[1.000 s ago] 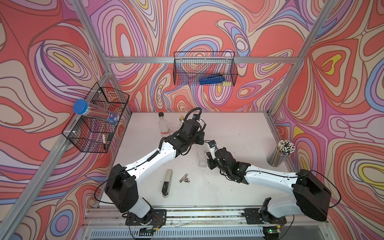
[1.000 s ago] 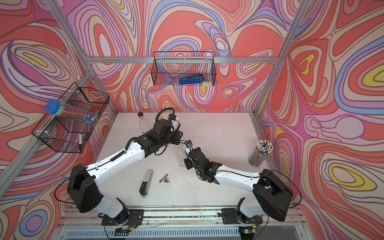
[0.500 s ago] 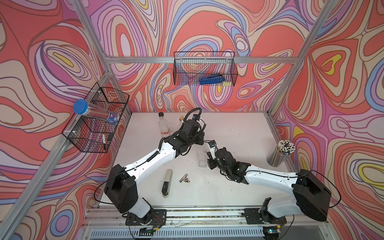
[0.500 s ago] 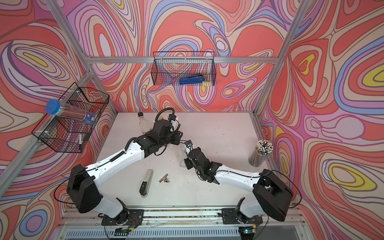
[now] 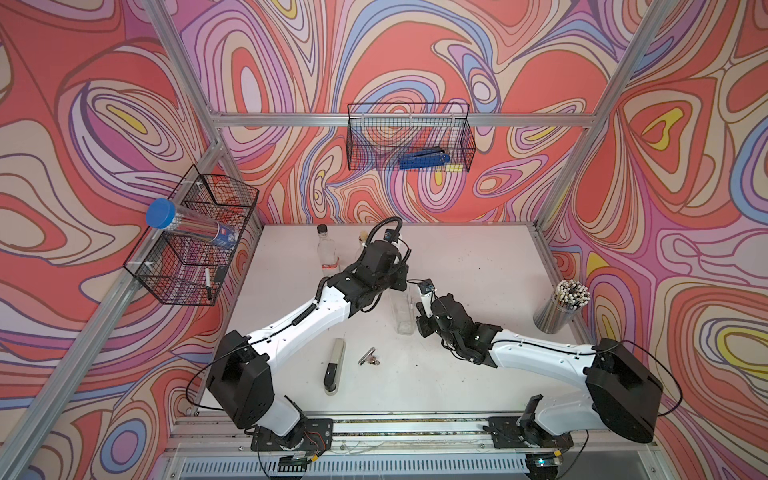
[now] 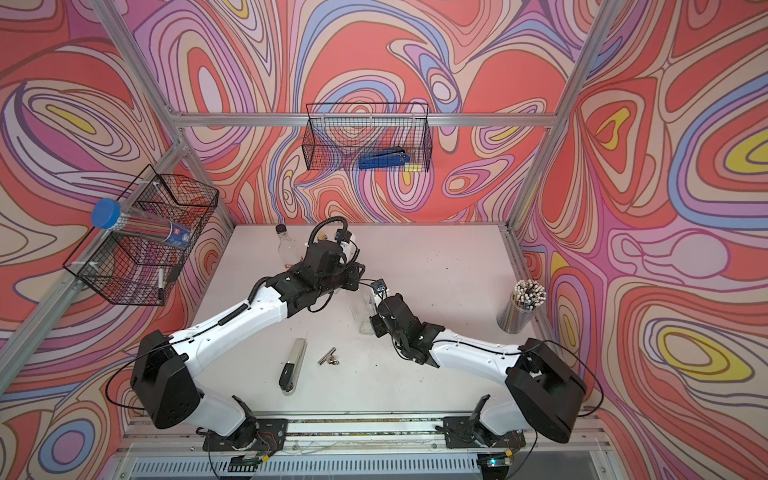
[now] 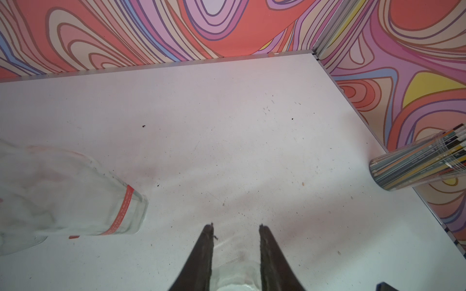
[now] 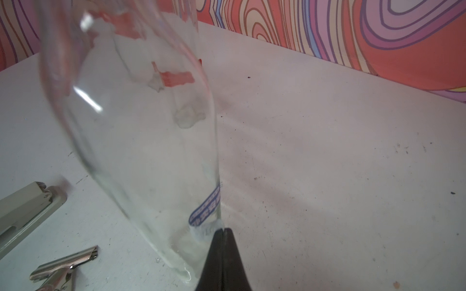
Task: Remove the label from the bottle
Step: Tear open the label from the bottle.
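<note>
While left gripper clamps bottle neck, right gripper seemingly pinches label.

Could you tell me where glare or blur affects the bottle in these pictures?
Right wrist view: the bottle is near the lens, its upper part blurred, with white glare streaks. Left wrist view: the red-banded bottle looks soft. In both top views the light is even, but the bottle nearly vanishes against the white table.

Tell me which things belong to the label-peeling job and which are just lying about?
In the job: clear bottle, its blue label strip, left gripper holding its neck, right gripper shut at the strip.
Lying about: second bottle, utility knife, binder clip, pencil cup.
</note>
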Robot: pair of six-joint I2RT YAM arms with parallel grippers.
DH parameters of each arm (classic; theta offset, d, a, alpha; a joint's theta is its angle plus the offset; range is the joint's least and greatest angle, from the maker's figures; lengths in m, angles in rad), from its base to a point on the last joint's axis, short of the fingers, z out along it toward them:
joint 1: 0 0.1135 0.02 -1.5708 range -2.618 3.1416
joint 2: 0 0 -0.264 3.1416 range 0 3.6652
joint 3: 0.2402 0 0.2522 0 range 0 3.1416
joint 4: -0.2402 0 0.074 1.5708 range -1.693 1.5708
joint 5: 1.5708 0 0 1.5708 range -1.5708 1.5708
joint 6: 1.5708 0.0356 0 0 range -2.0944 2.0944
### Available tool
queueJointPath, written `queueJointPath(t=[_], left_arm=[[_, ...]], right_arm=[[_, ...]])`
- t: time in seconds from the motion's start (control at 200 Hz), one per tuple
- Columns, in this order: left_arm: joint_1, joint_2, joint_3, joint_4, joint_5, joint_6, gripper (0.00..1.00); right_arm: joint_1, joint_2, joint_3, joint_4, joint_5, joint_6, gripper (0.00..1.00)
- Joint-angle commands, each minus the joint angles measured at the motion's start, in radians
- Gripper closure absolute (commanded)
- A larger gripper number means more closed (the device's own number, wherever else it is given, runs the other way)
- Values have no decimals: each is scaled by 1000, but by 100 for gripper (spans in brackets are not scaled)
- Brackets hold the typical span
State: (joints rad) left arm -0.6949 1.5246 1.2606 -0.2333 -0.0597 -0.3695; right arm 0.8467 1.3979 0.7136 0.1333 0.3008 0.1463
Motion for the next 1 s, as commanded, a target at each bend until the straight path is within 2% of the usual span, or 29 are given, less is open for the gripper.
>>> queueJointPath(t=[0.0, 0.997], left_arm=[[-5, -2, -41, -81, 7, 25, 100], [-5, -12, -54, -58, 24, 32, 100]], right_arm=[[-10, -9, 16, -17, 26, -10, 100], [-35, 8, 41, -14, 15, -31, 100]])
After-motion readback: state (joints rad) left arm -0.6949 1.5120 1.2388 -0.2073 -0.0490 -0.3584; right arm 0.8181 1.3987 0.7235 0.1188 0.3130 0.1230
